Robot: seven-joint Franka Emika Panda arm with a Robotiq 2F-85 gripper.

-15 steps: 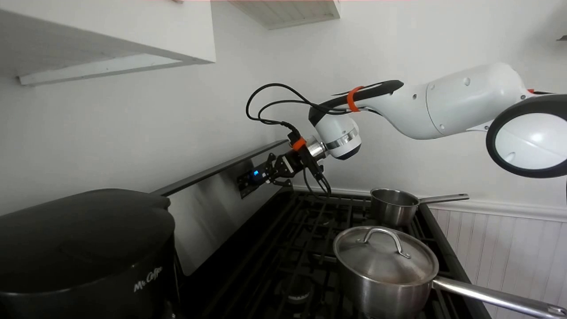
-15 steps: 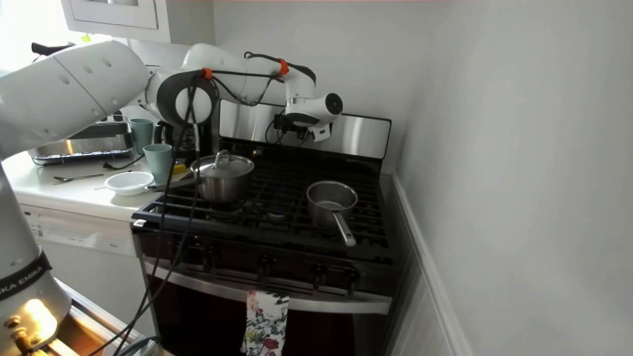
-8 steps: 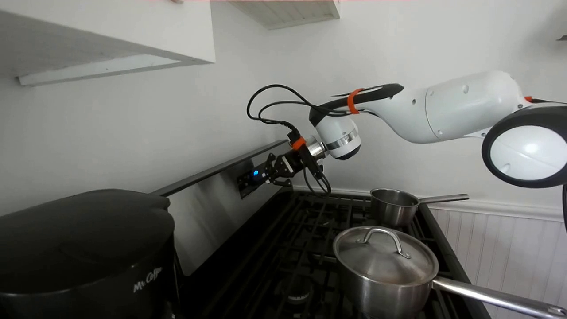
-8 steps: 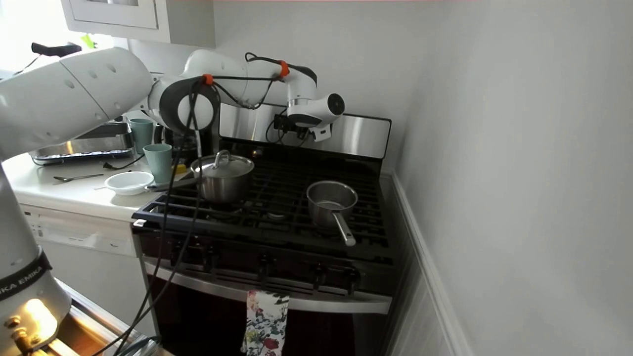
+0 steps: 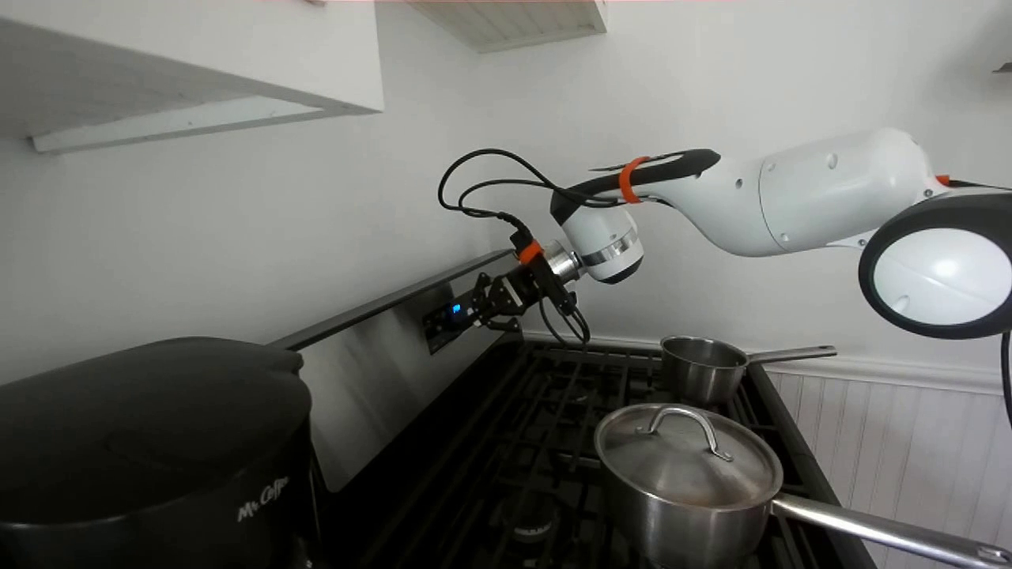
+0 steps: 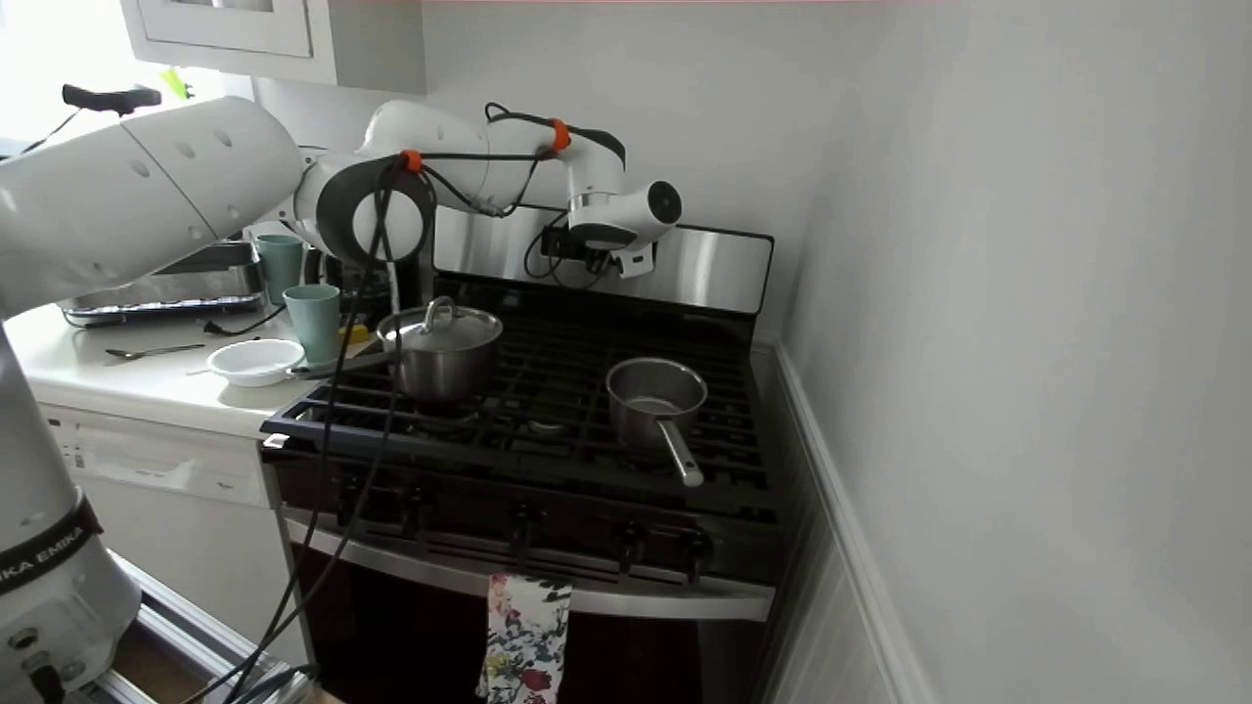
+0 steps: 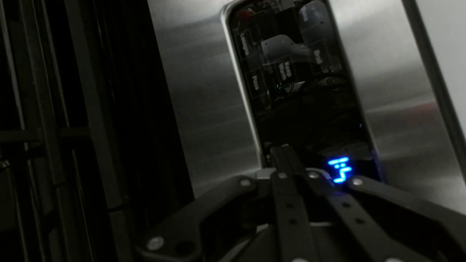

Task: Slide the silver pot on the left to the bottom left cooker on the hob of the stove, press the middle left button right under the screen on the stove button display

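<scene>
The silver lidded pot (image 5: 688, 474) stands on the left side of the hob; in an exterior view (image 6: 445, 367) its handle points left towards the counter. The stove's black button display (image 7: 309, 116) sits in the steel back panel, with blue lit digits (image 7: 339, 170) on its screen. My gripper (image 7: 282, 148) is shut and empty, its fingertips together in front of the display, beside the digits. I cannot tell whether the tips touch the surface. The buttons under the tips are hidden. In an exterior view the gripper (image 5: 474, 314) points at the display from the right.
A smaller open pot (image 6: 641, 420) stands at the front right of the hob. A black coffee maker (image 5: 158, 442) is beside the stove. A white bowl (image 6: 256, 363) and a green cup (image 6: 313, 323) stand on the counter. A cabinet (image 5: 198, 63) hangs above.
The arm's elbow has sunk a little, while the gripper stays almost in place at the display. The bright glow on the robot's base is gone. The pots have not moved.
</scene>
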